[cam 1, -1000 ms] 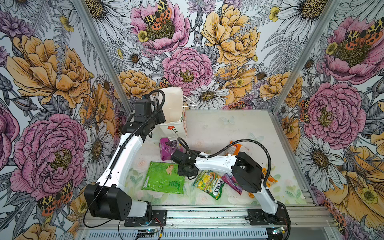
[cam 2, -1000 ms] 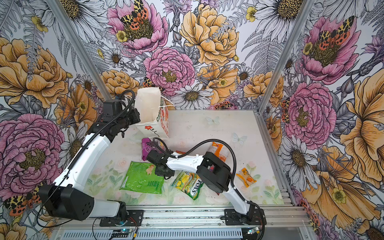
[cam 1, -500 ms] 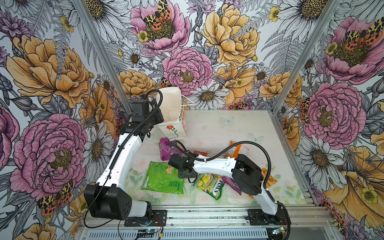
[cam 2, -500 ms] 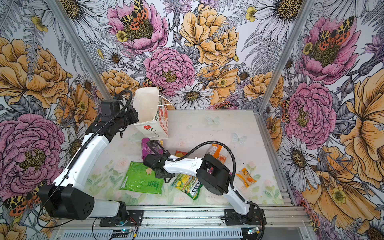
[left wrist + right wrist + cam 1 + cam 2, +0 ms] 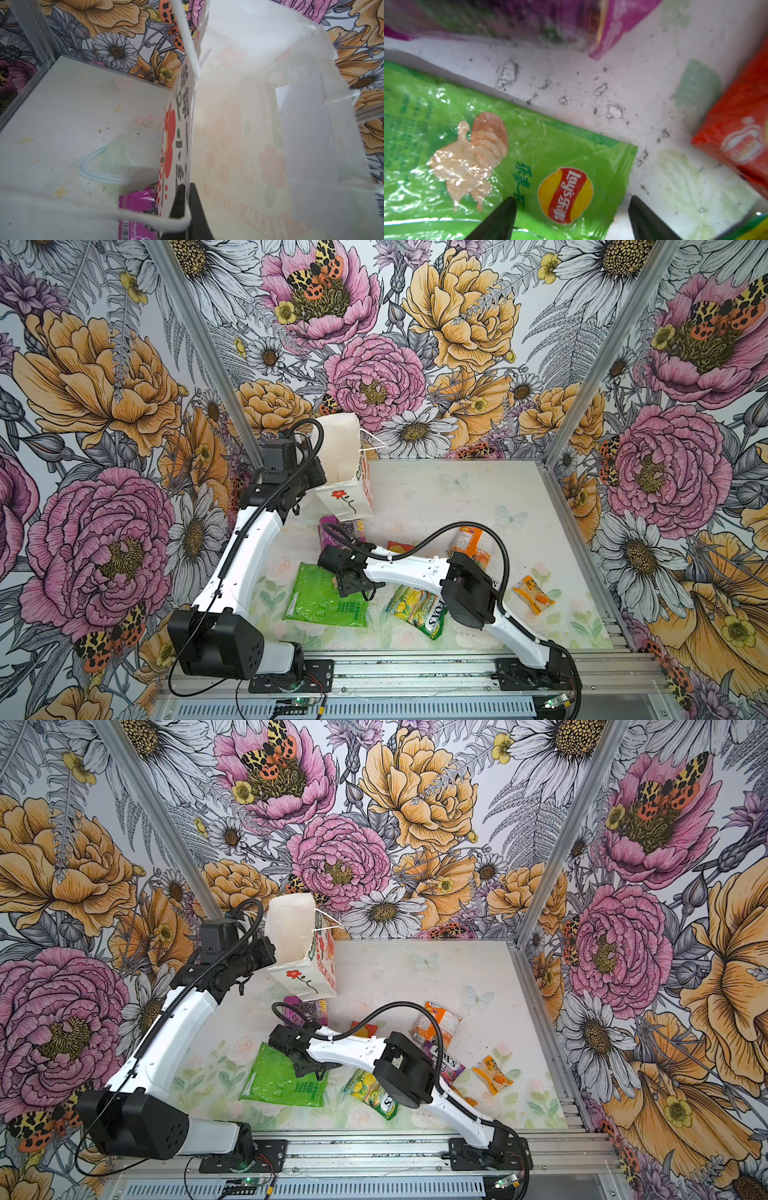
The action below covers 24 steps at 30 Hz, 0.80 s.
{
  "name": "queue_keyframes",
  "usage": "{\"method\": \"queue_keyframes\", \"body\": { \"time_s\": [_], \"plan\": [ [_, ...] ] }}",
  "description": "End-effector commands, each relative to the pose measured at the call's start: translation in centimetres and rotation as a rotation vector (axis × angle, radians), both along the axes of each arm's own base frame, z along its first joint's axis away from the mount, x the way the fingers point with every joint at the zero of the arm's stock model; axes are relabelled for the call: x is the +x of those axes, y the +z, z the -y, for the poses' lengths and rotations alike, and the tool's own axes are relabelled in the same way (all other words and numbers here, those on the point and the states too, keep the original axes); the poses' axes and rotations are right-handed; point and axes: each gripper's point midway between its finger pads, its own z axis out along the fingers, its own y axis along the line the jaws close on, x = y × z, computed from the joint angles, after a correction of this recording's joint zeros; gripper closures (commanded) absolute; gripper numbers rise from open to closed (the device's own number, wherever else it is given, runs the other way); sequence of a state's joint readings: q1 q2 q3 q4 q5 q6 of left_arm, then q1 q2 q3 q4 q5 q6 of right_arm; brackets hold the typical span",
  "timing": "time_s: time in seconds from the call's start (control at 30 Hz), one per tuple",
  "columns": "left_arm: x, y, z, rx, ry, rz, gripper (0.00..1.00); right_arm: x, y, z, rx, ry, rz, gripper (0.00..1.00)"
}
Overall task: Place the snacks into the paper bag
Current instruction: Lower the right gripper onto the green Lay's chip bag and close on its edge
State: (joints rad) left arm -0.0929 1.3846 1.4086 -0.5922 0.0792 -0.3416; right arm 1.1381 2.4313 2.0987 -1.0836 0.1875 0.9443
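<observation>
Picking: right gripper (image 5: pixel 572 199), open wide, empty, is straddling corner of bright-green crinkly packet (image 5: pixel 488 145); left gripper (image 5: pixel 185 207) is pinching rim of flowered white paper bag (image 5: pixel 239 124). Next: lower, close.

bag (image 5: pixel 347 489) tilted, mouth open; snacks all lying outside it
bag: white, red flower print, cord handles, back-left. grape pkt (image 5: pixel 358 527) flat, just by bag's lower edge. green pkt (image 5: pixel 316 605) flat, front-left, Lay's logo up. yellow FOX'S (image 5: pixel 419 610) just right of it, purple FOX'S (image 5: pixel 449 1065) further right, partly hidden. red sachet (image 5: pixel 400 547) mid. orange pkt (image 5: pixel 469 541) right of sachet. orange wrapper (image 5: pixel 533 594) far right, alone.
</observation>
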Motion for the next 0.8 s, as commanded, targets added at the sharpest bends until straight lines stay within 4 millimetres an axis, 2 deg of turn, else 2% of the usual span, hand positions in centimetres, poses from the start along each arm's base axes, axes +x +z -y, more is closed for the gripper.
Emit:
{"method": "queue_keyframes", "body": {
  "time_s": [0.0,0.23,0.3,0.33,0.47,0.6,0.67,0.77],
  "plan": [
    [0.2,0.9,-0.2,-0.028,0.0,0.036,1.0,-1.0,-3.7,2.1,-0.119,0.019,-0.087,0.2],
    [0.2,1.0,-0.4,-0.052,-0.003,0.035,1.0,-3.1,-6.9,2.5,-0.125,-0.001,-0.22,0.4],
    [0.2,0.9,-0.7,-0.047,0.007,0.035,1.0,-3.4,-7.3,2.3,-0.104,-0.008,-0.237,0.47],
    [0.2,0.9,-0.7,-0.041,0.009,0.036,1.0,-3.3,-7.2,2.2,-0.091,-0.014,-0.238,0.55],
    [0.2,0.8,-0.7,-0.03,0.012,0.038,1.0,-3.1,-6.2,1.8,-0.038,-0.021,-0.214,0.82],
    [0.3,0.7,-0.7,-0.019,0.012,0.037,1.0,-2.6,-4.2,2.3,0.011,-0.04,-0.165,0.94],
    [0.3,0.6,-0.7,-0.012,0.011,0.037,1.0,-2.0,-2.5,2.7,0.053,-0.051,-0.124,0.99],
    [0.1,0.7,-0.3,-0.01,0.009,0.037,1.0,-1.1,0.6,4.1,0.127,-0.08,-0.074,1.0]
  ]
}}
